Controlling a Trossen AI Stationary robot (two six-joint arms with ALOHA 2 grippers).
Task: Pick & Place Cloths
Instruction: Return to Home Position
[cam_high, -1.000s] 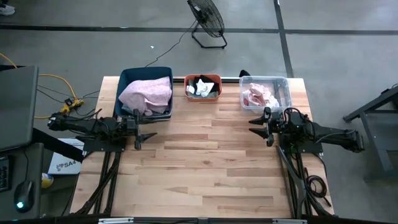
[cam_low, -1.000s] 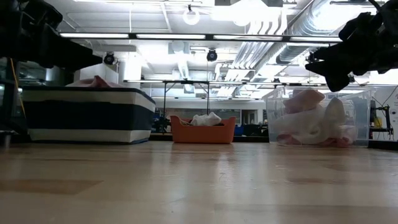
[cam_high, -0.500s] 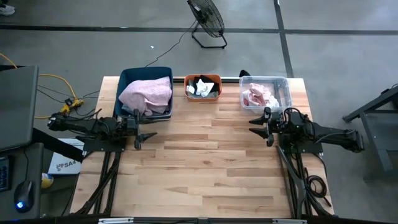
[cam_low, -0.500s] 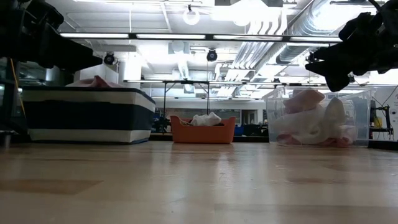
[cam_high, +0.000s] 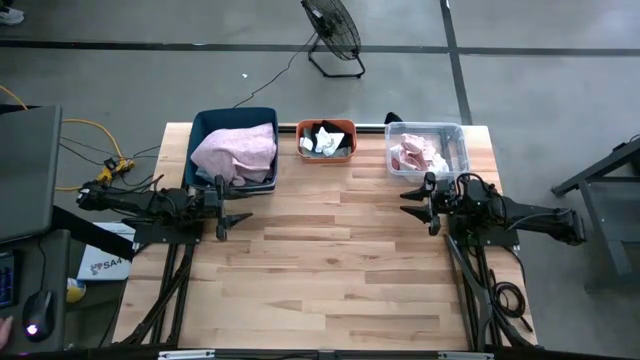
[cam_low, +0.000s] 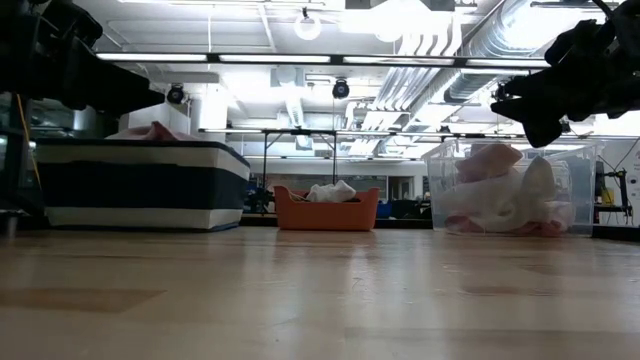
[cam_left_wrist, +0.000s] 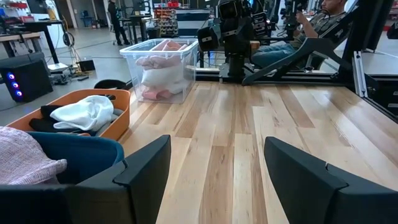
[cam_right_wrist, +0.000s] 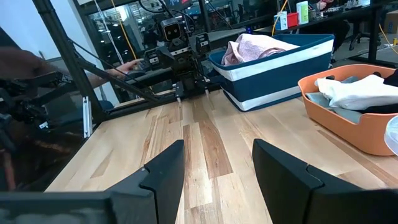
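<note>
Both arms hover low over the wooden table, one at each side edge, pointing toward each other across its bare middle. The left end effector sits just in front of the blue bin, and its wrist view shows its 2 fingers spread wide with nothing between them. The right end effector hangs just in front of the clear bin; its own fingers stand only partly apart and empty.

3 bins line the far edge of the table. The blue bin, at the left, holds a large heaped pink cloth that rises above its rim. The orange bin, in the middle, carries a crumpled white cloth lying on black fabric. The clear bin, at the right, is filled with light pink and white cloths, which in the low view press against its wall and stay within the rim.

No cloth lies on the table itself. In the low view the right end effector shows dark at the upper right, above the clear bin. On the grey floor beyond the table stands a black fan.
</note>
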